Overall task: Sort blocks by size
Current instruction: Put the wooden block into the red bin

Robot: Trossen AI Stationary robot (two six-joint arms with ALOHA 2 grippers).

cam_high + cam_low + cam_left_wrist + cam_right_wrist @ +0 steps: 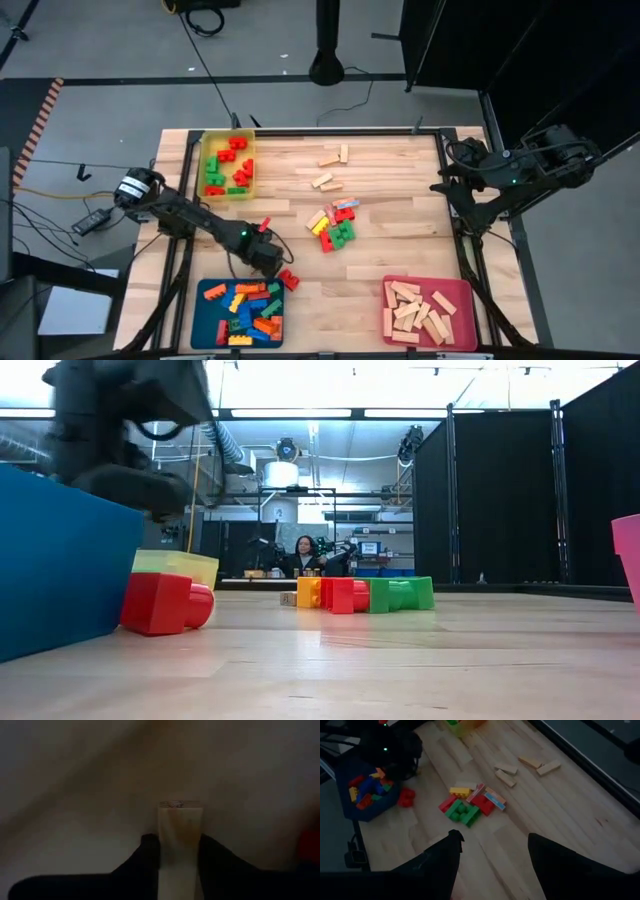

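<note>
The left gripper (pixel 268 256) was down at the table just above the blue tray (pixel 208 322), and its wrist camera showed a pale wooden bar (pixel 180 835) standing between the two dark fingers (pixel 145 865), which pressed on either side of it. I took that for a grip just being made on the bar. A red brick (pixel 289 279) lay right beside the gripper, near the tray's corner. To my mind the step was best done by squeezing firm and square on the bar's long faces, then lifting straight up so the red brick was not nudged. The bar would belong with the other wooden bars in the pink tray (pixel 464 289) across the table. A mixed cluster of blocks (pixel 333 225) sat mid-table, more bars (pixel 333 156) farther back. The right gripper (pixel 492 850) waited at the table's right edge, fingers apart and empty
</note>
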